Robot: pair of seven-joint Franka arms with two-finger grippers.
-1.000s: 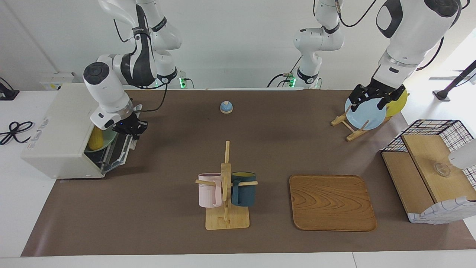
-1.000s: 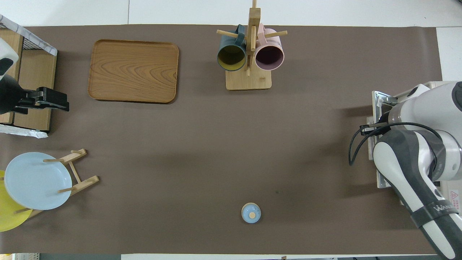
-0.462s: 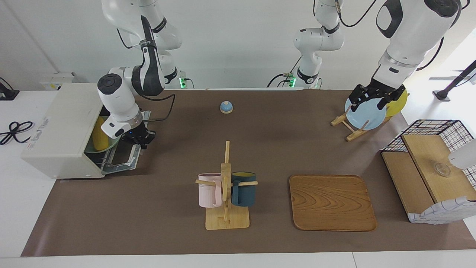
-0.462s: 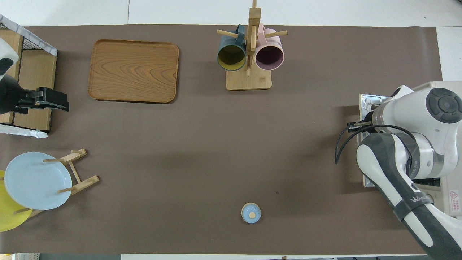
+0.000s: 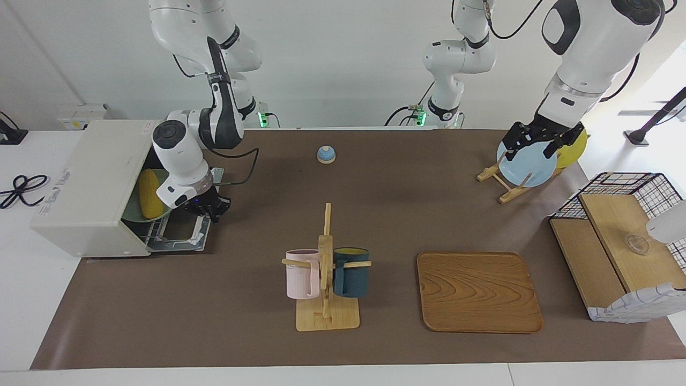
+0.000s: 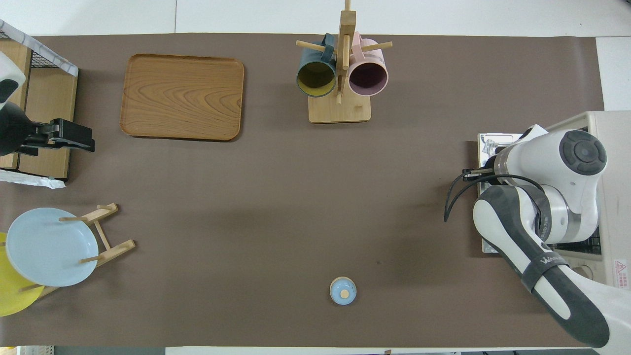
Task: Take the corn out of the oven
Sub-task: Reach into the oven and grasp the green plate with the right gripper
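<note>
Brown paper covers the counter (image 6: 276,197), and I read the clock off my overhead view, with the robots at six. Nearest them, at six o'clock, sits a small blue bell (image 6: 342,290). At eight o'clock a wooden rack (image 6: 111,236) holds a pale blue plate (image 6: 49,246) on edge, with a yellow plate (image 6: 10,296) beside it.

At three o'clock stands the off-white oven (image 5: 91,177), its glass door (image 5: 179,236) dropped flat onto the counter. The corn (image 5: 149,199) is inside the oven, lying on a greenish dish just inside the mouth. The right claw (image 5: 211,206) is low at the door's outer edge, where the handle is. It is shut, but I cannot tell whether it grips the handle. From overhead the arm hides it.

At nine o'clock the left claw (image 5: 538,142) waits in the air over the edge of the wire-and-wood basket (image 5: 627,185), spread apart and holding nothing.

Farther out, at eleven o'clock, a wooden tray (image 6: 182,96) lies flat. At twelve o'clock a wooden mug stand (image 6: 340,111) carries a dark blue mug (image 6: 315,76) and a pink mug (image 6: 368,76).
</note>
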